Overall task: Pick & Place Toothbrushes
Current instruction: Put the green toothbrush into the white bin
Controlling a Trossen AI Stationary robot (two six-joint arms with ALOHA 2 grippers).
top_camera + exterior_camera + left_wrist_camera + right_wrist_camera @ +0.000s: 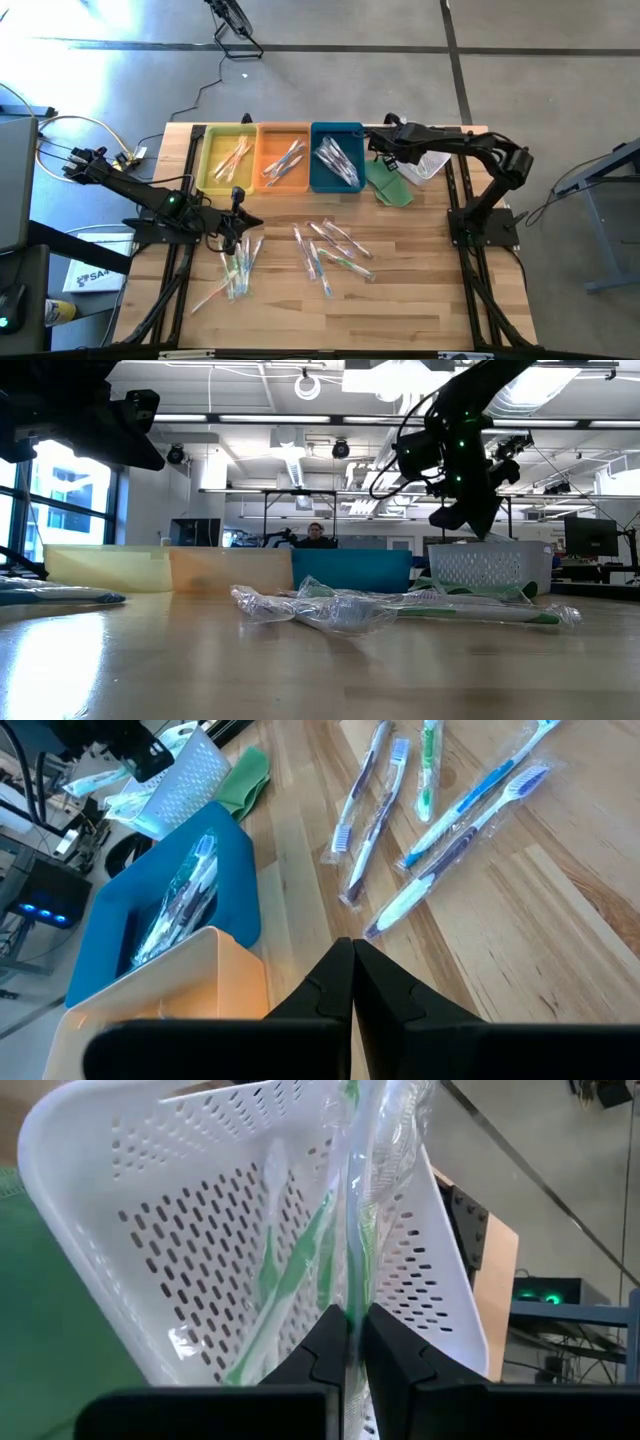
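We see the right gripper (350,1325) clenched on a green toothbrush (352,1200) in clear wrap, above the white basket (180,1230) — beside the blue tray (336,157). The left gripper (352,960) hangs pinched shut and empty near the orange tray (283,156). More toothbrushes (330,250) lie scattered mid-table — others fill the trays.

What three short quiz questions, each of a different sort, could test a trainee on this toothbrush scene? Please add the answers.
1. True or false: the left gripper holds a toothbrush.
2. Which tray stands nearest the white basket? A yellow tray B orange tray C blue tray
3. Fill in: the right gripper is shut on a wrapped toothbrush with a ____ handle.

Key: 1 false, its fingers are shut on nothing; 2 C; 3 green.
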